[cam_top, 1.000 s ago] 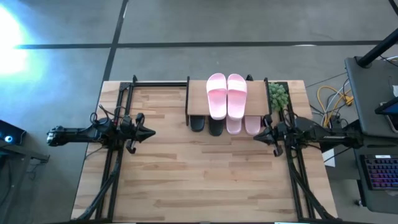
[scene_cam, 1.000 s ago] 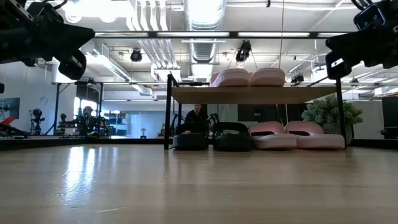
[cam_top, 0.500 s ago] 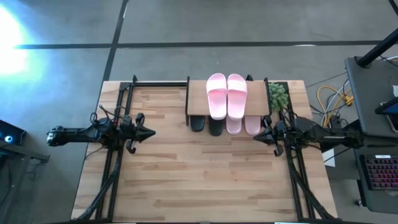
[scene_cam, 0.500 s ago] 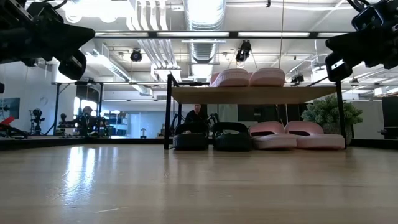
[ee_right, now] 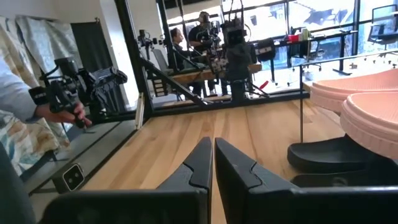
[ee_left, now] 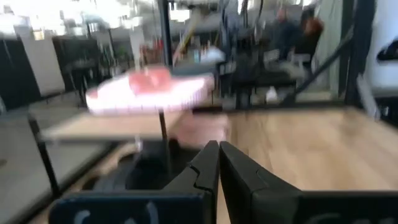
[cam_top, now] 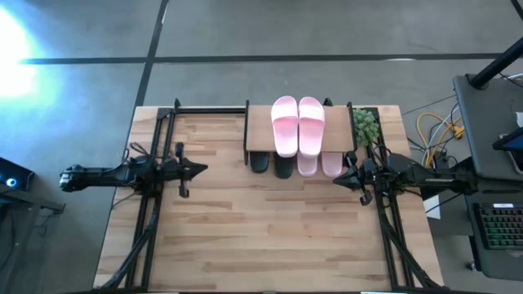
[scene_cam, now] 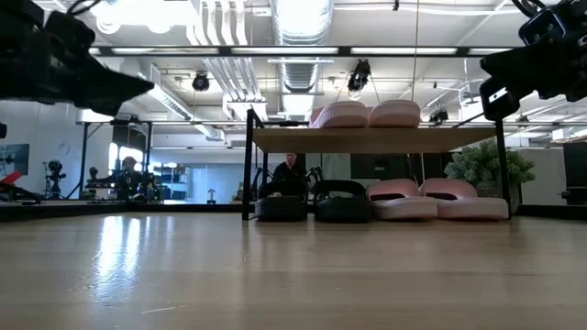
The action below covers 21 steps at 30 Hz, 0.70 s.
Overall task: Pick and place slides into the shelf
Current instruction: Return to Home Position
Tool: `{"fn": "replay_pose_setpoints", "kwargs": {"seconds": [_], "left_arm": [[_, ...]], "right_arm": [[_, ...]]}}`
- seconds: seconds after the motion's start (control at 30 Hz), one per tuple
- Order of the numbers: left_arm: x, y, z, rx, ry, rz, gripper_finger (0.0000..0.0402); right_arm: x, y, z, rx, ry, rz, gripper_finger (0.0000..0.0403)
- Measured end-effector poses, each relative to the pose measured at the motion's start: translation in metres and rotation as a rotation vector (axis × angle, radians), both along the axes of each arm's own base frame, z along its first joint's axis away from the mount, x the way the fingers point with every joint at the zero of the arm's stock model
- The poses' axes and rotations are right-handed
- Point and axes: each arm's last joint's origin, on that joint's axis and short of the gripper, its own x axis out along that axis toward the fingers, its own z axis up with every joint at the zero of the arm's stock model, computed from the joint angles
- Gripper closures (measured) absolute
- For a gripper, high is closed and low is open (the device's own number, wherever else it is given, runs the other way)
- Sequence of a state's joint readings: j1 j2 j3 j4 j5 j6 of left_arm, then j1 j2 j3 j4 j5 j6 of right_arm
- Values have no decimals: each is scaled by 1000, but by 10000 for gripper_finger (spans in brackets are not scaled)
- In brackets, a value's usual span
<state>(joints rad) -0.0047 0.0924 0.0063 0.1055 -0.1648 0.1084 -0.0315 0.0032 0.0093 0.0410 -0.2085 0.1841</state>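
Observation:
The shelf (cam_top: 260, 131) stands on its thin black legs at the table's far middle. One pale pink pair of slides (cam_top: 297, 124) lies on its top board (scene_cam: 376, 139). Under the board, a black pair (scene_cam: 312, 203) and a second pink pair (scene_cam: 438, 202) rest on the table. My left gripper (cam_top: 202, 170) hovers shut at the table's left, pointing level toward the right edge. My right gripper (cam_top: 336, 180) hovers shut just off the shelf's near right corner, pointing level toward the left. The wrist views show each pair of fingers closed, left (ee_left: 218, 146) and right (ee_right: 212, 142), with nothing between them.
A small green plant (cam_top: 365, 124) stands right of the shelf. Black rails (cam_top: 151, 220) run along the table's left and right sides. Bare wooden top (cam_top: 270, 229) stretches between the arms to the near edge. A person's hand holds a camera rig (ee_right: 62, 93) beyond the table.
My left gripper has rolled about the line it points along while staying in place; its wrist housing sits differently in both the high and low views. It stays shut. The right arm and all the slides have kept still.

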Motion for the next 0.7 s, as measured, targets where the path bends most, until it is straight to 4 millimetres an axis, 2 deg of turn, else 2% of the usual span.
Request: {"fn": "replay_pose_setpoints", "kwargs": {"seconds": [0.1, 0.27, 0.53, 0.7], "left_arm": [[1, 0, -7, -37, 65, -7, 402], [1, -3, -7, -53, 71, -93, 402], [-3, -3, -4, -109, 180, -91, 402], [-4, -2, -3, -107, 176, -74, 402]], "right_arm": [[0, 0, 0, 0, 0, 0, 392], [0, 0, 0, 0, 0, 0, 392], [0, 0, 0, 0, 0, 0, 392], [0, 0, 0, 0, 0, 0, 392]]}}
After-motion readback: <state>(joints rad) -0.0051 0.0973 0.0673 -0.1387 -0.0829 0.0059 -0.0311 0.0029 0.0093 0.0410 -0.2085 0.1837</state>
